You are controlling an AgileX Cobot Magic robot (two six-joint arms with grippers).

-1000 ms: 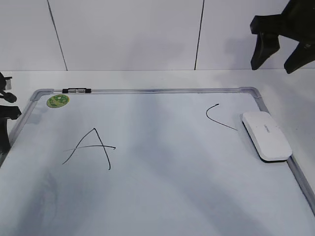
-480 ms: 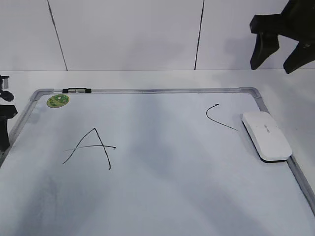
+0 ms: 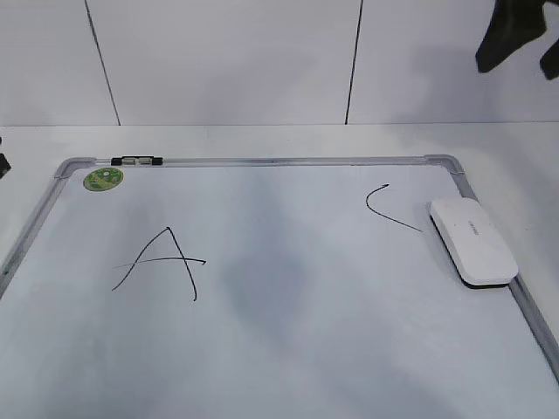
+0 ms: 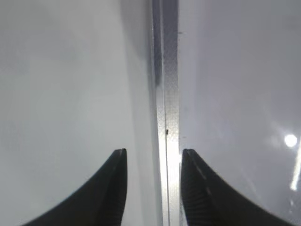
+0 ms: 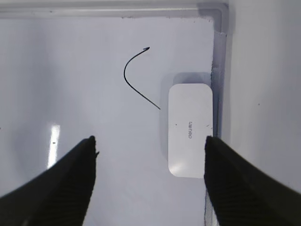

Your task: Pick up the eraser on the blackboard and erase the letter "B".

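1. Evidently the eraser [image 3: 471,241] lies flat on the whiteboard [image 3: 262,349], at its right edge just inside the grey frame, with the curved "C" [image 3: 388,208] just beside it on the left. You will see the "A" [image 3: 162,264] on the board's left half; no letter "B" is visible in any view.
2. Judge the eraser to be a light, stiff plastic block with a smooth, probably slippery top. You would best take hold across its narrow width, on the two long sides near the middle.
3. The right claw [image 5: 149,146] hangs above the board with its jaws spread wide and nothing between them; the eraser sits just inside its right finger.
4. The left claw [image 4: 153,162] shows its jaws only narrowly parted, straddling the frame's edge rail above the bench [image 3: 262,140] and empty.
5. Against the earlier frames, note that the right arm [image 3: 515,35] has risen toward the upper right corner of the exterior view, and the left arm has all but left that view. The eraser and the letters lie as before.
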